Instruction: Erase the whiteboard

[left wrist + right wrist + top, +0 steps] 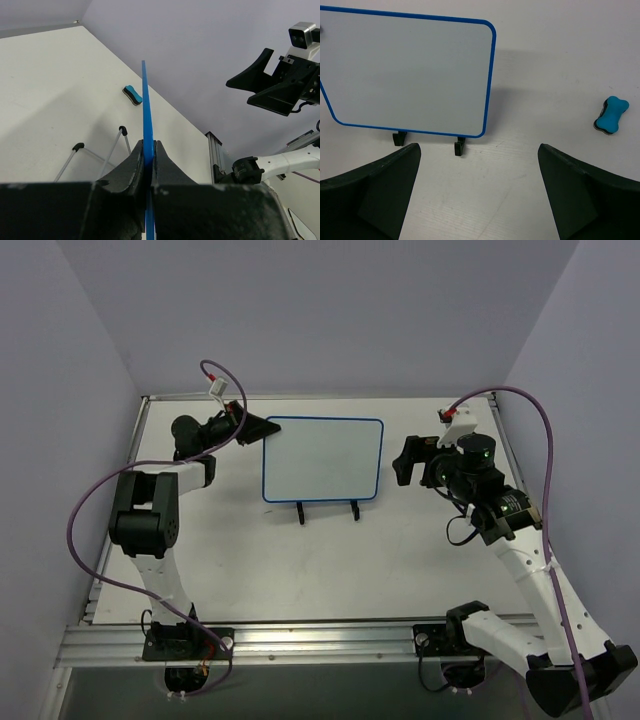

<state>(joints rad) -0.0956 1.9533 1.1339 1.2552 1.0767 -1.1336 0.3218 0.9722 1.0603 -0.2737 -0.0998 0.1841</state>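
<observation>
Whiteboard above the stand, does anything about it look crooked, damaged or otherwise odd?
Nothing looks damaged. The blue-framed white whiteboard is held just above its silver wire stand, surface blank. One oddity: the left claw pinches its edge, while the small blue eraser block lies alone on the table.

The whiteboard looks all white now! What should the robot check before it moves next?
1. Whiteboard front free of writing: ok, none shows in the top or right wrist views.
2. Left gripper clamped on the whiteboard's blue edge: ok.
3. Whiteboard resting on its stand: no, the left gripper holds it up.
4. Right gripper open and holding nothing: ok.
5. Eraser lying on the table, apart from both grippers: ok.
6. Whiteboard's back side clean: cannot tell, no view shows it.
</observation>
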